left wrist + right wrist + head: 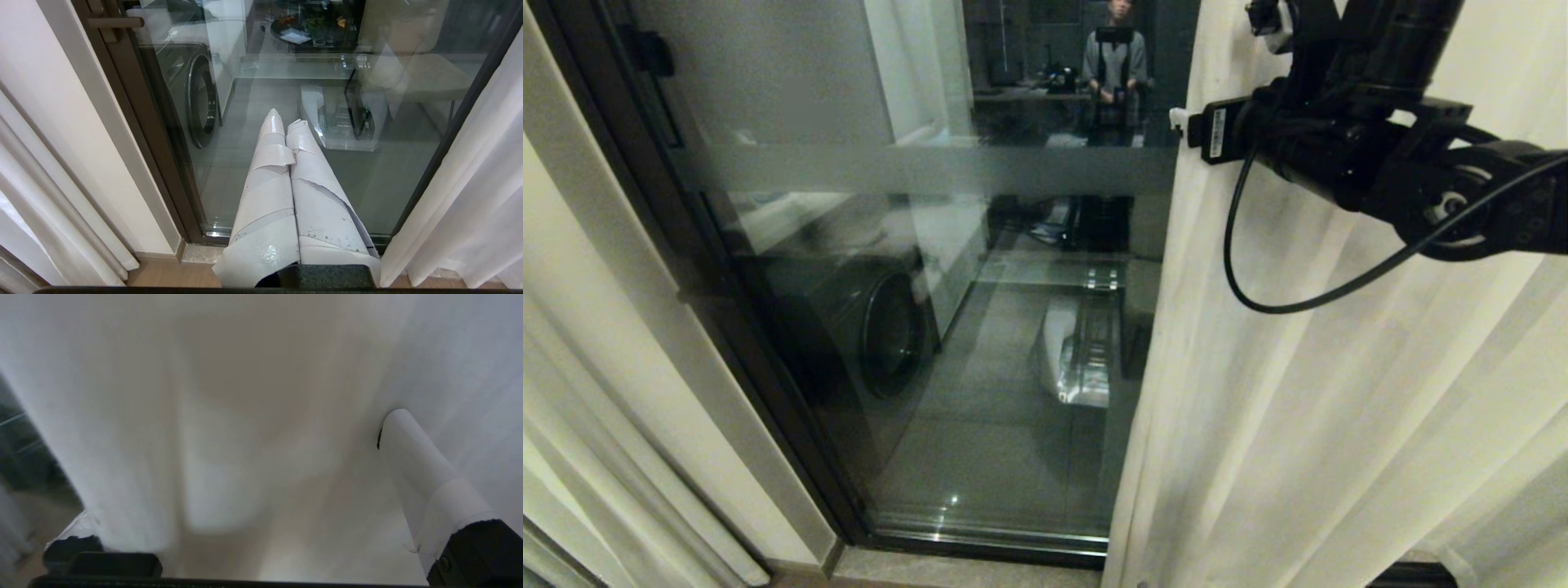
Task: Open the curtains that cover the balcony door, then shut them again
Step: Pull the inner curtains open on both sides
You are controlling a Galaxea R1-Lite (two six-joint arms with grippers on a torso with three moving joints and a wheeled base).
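Observation:
The balcony door (980,425) shows between the curtains, dark-framed glass with a frosted band (931,167). A cream curtain (1339,408) hangs over its right part, and another curtain (572,392) is gathered at the far left. My right arm (1347,155) reaches from the upper right to the right curtain's inner edge. My right gripper (253,428) is open, with curtain fabric (229,416) bulging between its jaws. One white finger (412,457) shows; the other is hidden behind the cloth. My left gripper (286,118) is shut and empty, low down and pointing at the glass (253,90).
Behind the glass stand a washing machine (882,327) and a pale object on the balcony floor (1078,351). A person is reflected in the glass at the top (1115,65). A cable (1258,278) loops under my right arm. The door's dark frame (727,327) runs down the left.

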